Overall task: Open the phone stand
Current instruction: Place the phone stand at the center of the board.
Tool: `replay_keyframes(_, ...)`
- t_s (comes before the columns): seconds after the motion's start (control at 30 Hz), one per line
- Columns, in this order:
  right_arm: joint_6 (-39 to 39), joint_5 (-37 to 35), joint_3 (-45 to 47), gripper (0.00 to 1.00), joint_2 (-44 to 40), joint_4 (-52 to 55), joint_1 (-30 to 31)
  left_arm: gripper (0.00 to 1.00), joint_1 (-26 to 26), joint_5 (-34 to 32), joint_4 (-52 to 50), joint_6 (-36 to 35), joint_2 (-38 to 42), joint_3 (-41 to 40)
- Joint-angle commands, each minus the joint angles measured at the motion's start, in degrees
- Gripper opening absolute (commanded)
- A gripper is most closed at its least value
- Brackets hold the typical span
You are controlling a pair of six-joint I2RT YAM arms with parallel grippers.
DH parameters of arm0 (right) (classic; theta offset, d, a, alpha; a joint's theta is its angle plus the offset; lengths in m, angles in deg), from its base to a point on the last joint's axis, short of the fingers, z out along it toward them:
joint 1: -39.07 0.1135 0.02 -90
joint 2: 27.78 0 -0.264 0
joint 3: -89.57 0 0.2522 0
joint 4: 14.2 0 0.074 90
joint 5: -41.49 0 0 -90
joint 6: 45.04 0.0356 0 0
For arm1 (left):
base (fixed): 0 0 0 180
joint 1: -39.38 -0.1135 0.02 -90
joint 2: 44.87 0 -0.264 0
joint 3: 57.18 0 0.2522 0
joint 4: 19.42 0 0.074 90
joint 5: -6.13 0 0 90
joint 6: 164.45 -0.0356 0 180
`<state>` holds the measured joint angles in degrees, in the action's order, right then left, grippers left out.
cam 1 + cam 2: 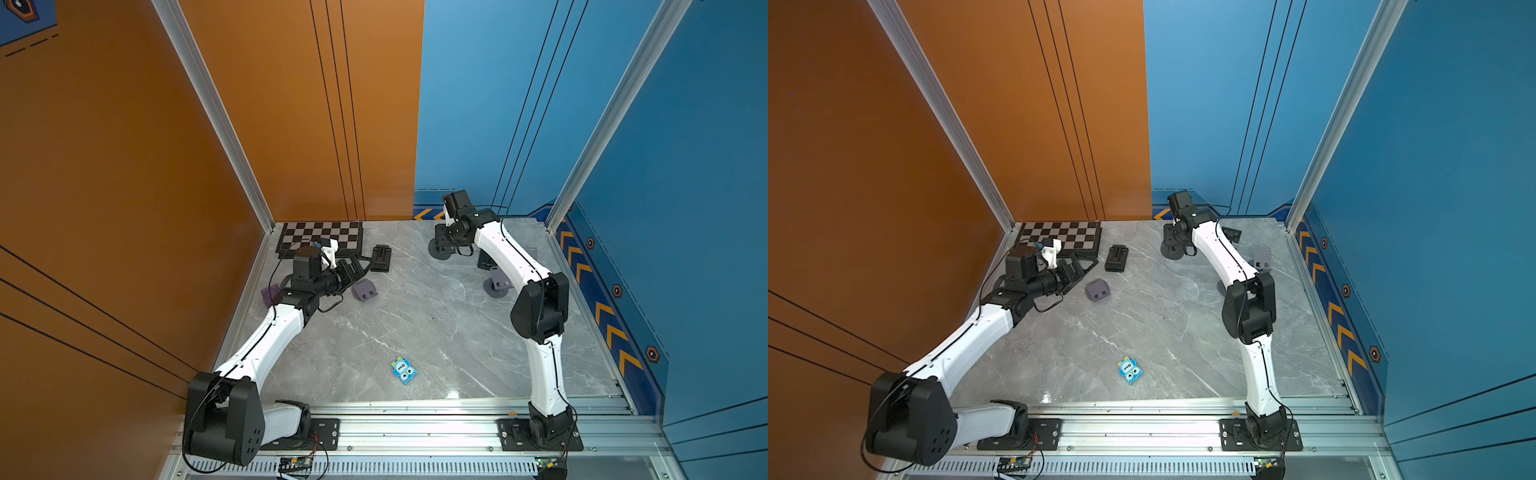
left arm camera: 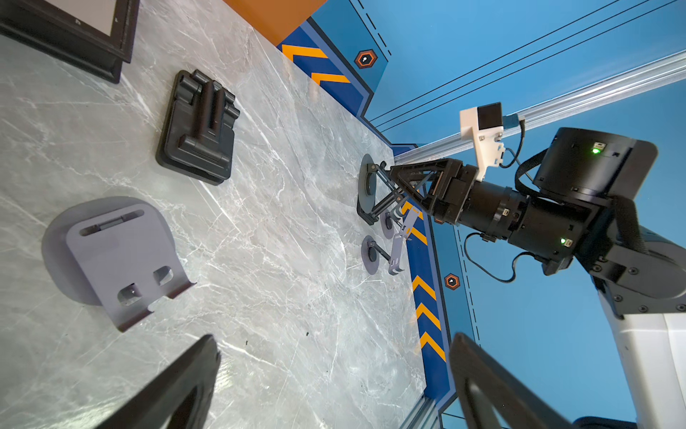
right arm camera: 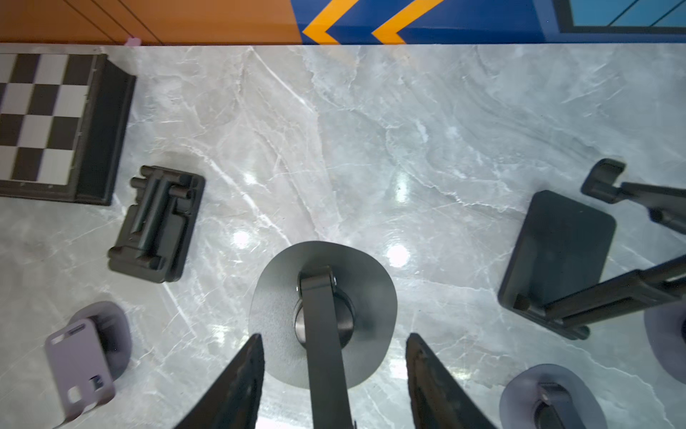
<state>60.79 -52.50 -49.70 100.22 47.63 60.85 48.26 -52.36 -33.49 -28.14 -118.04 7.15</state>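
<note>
The phone stand (image 3: pixel 282 315), a matte dark disc base with a flat dark arm hinged at a metal knob, sits close to the far edge of the bench (image 1: pixel 436 324), somewhat right of its middle. The right tool (image 3: pixel 332 336) straddles that arm, fingers half-spread with a gap on each side. Toward the right edge stand a black rectangular stand (image 3: pixel 557 252) and round grey stands (image 3: pixel 549 393). By the far left corner lie a chessboard (image 1: pixel 320 237), a ribbed folded black stand (image 1: pixel 381 258) and a lilac stand (image 1: pixel 365 289) with a tilted, slotted plate. The left tool (image 2: pixel 334 338) hangs beside it, spread wide and holding nothing. The polished marble-patterned middle is open; a blue toy (image 1: pixel 404 371) lies near the front edge.
</note>
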Motion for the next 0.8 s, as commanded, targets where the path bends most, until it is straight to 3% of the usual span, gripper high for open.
replay_keyframes(0.0, -2.0, -8.4, -3.8, 0.35, 4.1, 2.2, -1.0, 0.98, -0.4, -0.7, -3.1, -2.4, 0.9, 0.8)
replay_keyframes(0.13, -2.7, -11.2, -7.1, 0.37, 7.7, 3.0, -2.0, 0.98, -0.4, -0.5, -3.8, -2.8, 0.2, 1.8)
replay_keyframes(0.57, -1.4, -5.4, -10.3, 0.40, 15.1, 4.7, -6.4, 0.98, 0.2, -0.9, -4.6, -3.0, -2.6, 3.7)
replay_keyframes(0.7, -1.1, -4.1, -10.2, 0.44, 15.8, 5.2, -7.2, 0.98, 0.9, -1.4, -4.6, -2.9, -3.8, 4.3)
replay_keyframes(0.77, -1.1, -3.5, -10.3, 0.51, 15.8, 5.3, -7.5, 0.98, 1.5, -1.9, -4.6, -2.9, -4.4, 4.9)
